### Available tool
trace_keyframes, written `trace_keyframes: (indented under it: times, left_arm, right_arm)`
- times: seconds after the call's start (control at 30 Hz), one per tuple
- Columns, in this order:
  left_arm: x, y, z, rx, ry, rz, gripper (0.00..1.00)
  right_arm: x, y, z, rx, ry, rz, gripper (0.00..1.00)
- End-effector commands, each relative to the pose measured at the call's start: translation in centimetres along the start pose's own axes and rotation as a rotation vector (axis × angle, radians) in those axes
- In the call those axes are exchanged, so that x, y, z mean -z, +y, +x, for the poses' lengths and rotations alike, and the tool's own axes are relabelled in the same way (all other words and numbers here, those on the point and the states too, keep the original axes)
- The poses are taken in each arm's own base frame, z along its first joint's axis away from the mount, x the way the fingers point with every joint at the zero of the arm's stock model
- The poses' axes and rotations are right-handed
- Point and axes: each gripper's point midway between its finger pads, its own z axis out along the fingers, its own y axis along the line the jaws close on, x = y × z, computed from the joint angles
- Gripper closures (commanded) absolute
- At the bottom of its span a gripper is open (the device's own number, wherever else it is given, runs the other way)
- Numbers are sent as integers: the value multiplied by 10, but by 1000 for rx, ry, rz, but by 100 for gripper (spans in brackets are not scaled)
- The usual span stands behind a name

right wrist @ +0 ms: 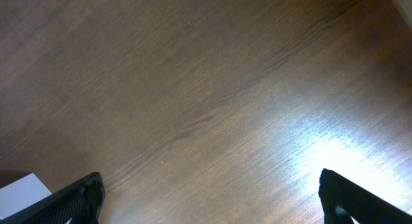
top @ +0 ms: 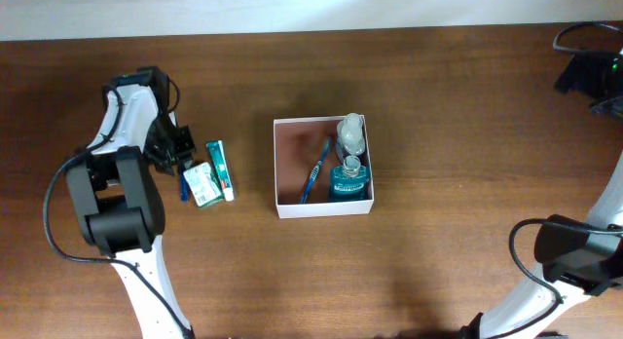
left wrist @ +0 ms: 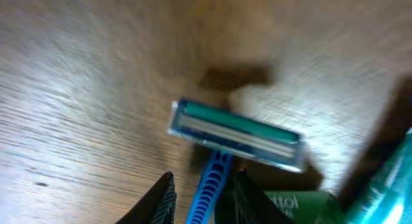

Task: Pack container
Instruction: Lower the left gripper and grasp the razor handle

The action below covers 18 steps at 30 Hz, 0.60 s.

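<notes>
So the left gripper (left wrist: 205, 175) is still closing on the razor (left wrist: 235, 135). Both fingers are not yet snug on the blue handle, and though the head's shadow falls well clear of it, I'd guess it's still on the wood (frame's blurry though). The handle runs straight back between the fingers, with the head sitting crosswise just past the tips. Everything hinges on the container (top: 321, 208). From overhead, the razor is well off to the container's left, with the green box (top: 201, 184) and the toothpaste tube (top: 220, 169) lying between them. So the carry is a straight sideways trip toward the container's left wall, passing over those two. Inside, the toothbrush (top: 313, 173) and two bottles crowd the right half, and the left strip of floor is bare. That strip runs front to back, so I'd line the handle up that way. The right gripper (right wrist: 209, 174) is wide open, holding nothing, far off to the container's right, so the left arm is clearly nearer.
</notes>
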Motion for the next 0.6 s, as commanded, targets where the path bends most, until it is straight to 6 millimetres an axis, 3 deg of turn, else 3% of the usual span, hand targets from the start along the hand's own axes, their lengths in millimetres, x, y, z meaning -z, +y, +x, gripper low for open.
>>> trace_keyframes:
  times: [0.0,0.07,0.13,0.37,0.47,0.57]
  left_arm:
    - [-15,1,8,-9,45,-15,73]
    - [-15,1,8,-9,44,-14,86]
    - [-15,1,8,-9,45,-15,92]
    - [-15,1,7,-9,44,-15,93]
    - [-15,1,6,-10,37,-18,100]
    - [-12,1,3,-9,26,-19,100]
  right_arm:
    - [10,-3,-3,-13,-31,-7,1]
    - [10,-3,-3,-13,-31,-7,1]
    - [10,-3,-3,-13,-31,-7,2]
    - [10,-3,-3,-13,-31,-7,1]
    - [10,-3,-3,-13,-31,-7,1]
    - [10,-3,-3,-13,-31,-7,1]
